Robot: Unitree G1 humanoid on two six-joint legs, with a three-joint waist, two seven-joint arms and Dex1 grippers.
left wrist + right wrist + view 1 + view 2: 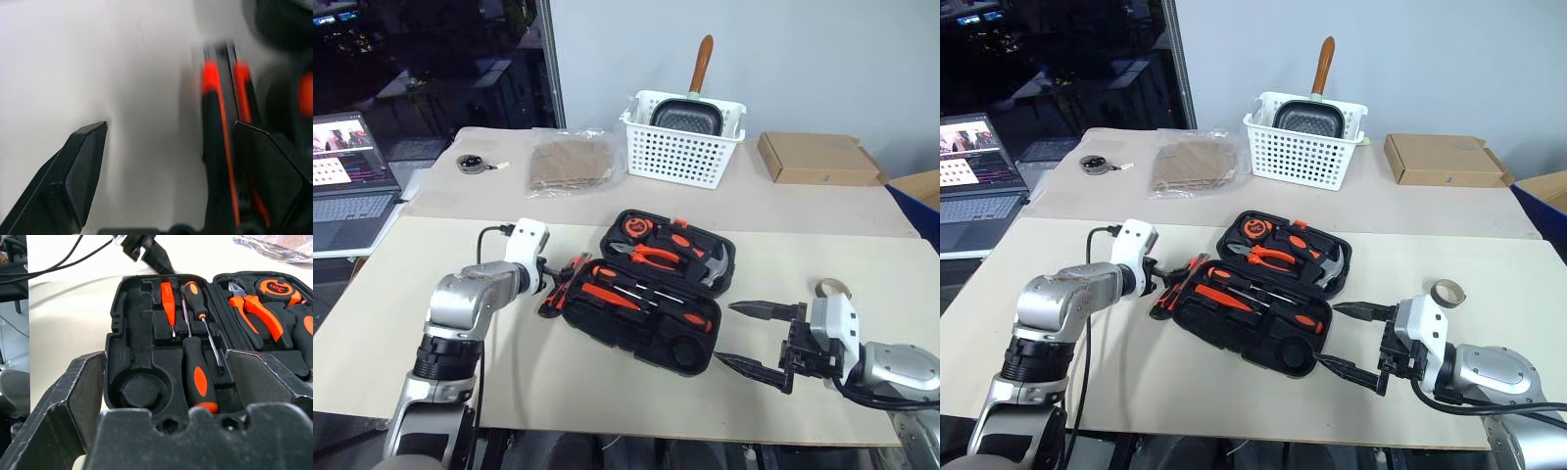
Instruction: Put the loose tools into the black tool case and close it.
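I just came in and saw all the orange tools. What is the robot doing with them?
It is tidying tools into the black tool case, which lies open on the table. Some screwdrivers already sit in one half, with pliers and a hammer in the other. The left pincer is open at the case's edge, right by a black-and-orange tool lying outside the case. The right pincer waits open on the other side, holding nothing. The case is not closed yet.

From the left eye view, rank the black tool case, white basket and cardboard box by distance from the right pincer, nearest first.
From the right pincer:
1. Black tool case, just beside it, toward the robot's left.
2. Cardboard box, far side of the table, right.
3. White basket, far side, centre; close to the box's distance.
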